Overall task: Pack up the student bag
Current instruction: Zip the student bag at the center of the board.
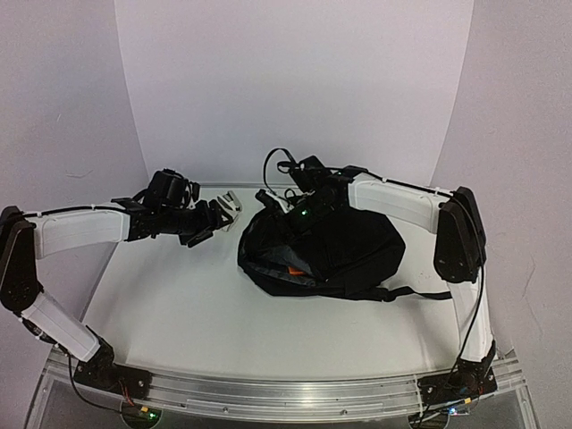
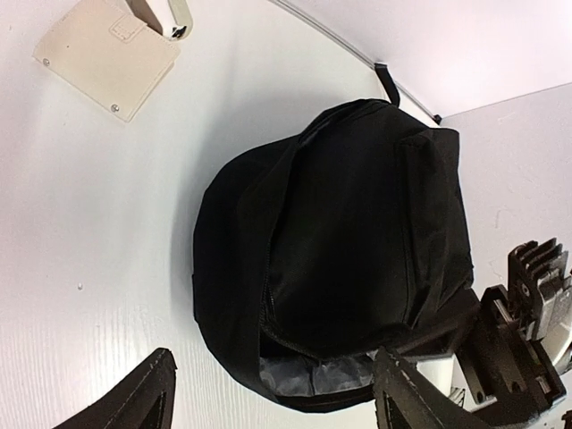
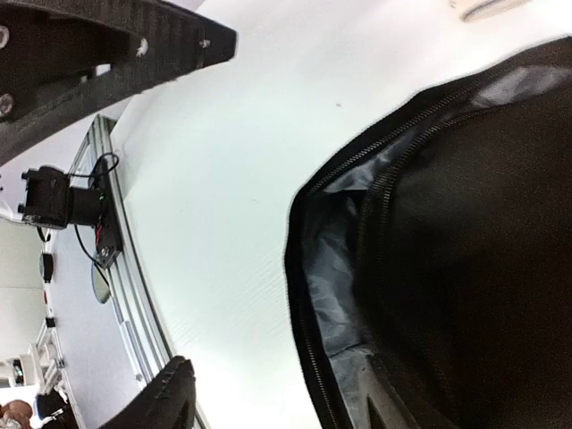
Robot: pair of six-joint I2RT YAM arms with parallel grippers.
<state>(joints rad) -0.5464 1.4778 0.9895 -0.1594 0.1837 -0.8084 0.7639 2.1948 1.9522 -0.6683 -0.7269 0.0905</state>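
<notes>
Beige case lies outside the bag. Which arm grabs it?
Left, probably. The left gripper, open and empty, is nearest the beige case; the right gripper, also open, hangs at the student bag mouth, farther from the case.

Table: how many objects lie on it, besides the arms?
2: the student bag at centre-right; a beige case to its left. More may hide inside the bag.

We are seeing the student bag [image 1: 344,250] showing plain black, with grey lining and an orange patch at its opening. The table [image 1: 179,304] is looking white, and the flat pad [image 2: 105,55] at upper left, cream.
</notes>
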